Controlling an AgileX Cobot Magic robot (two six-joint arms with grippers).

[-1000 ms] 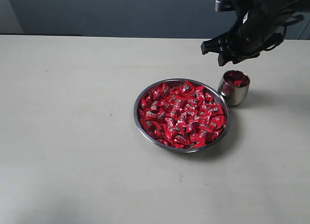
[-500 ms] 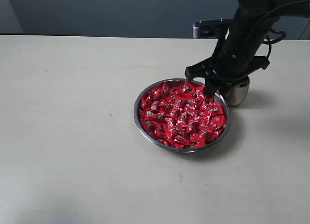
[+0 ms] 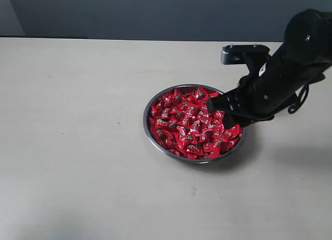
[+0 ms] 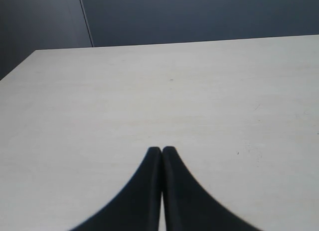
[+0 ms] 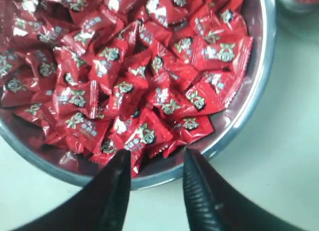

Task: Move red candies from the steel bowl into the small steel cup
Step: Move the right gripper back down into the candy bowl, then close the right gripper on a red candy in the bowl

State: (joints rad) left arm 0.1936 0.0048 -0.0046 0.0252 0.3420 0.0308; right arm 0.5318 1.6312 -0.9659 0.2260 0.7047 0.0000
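The steel bowl (image 3: pixel 147 127) holds a heap of red candies (image 3: pixel 185 125) and sits mid-table. My right gripper (image 3: pixel 220 108) hangs low over the bowl's right side, open, with nothing between its fingers. In the right wrist view the gripper (image 5: pixel 155 158) straddles the bowl's rim (image 5: pixel 260 79), its fingertips held above the candies (image 5: pixel 142 136). The small steel cup is hidden behind the right arm in the exterior view; only a sliver of it (image 5: pixel 299 0) shows in the wrist view. My left gripper (image 4: pixel 162 150) is shut over bare table.
The pale table (image 3: pixel 78 121) stretches wide to the left and front of the bowl. A dark wall (image 3: pixel 129 12) runs behind the table's far edge. The left arm is outside the exterior view.
The right arm has come down from above the cup to the bowl's right side, and it now covers the cup. The gripper stays open.
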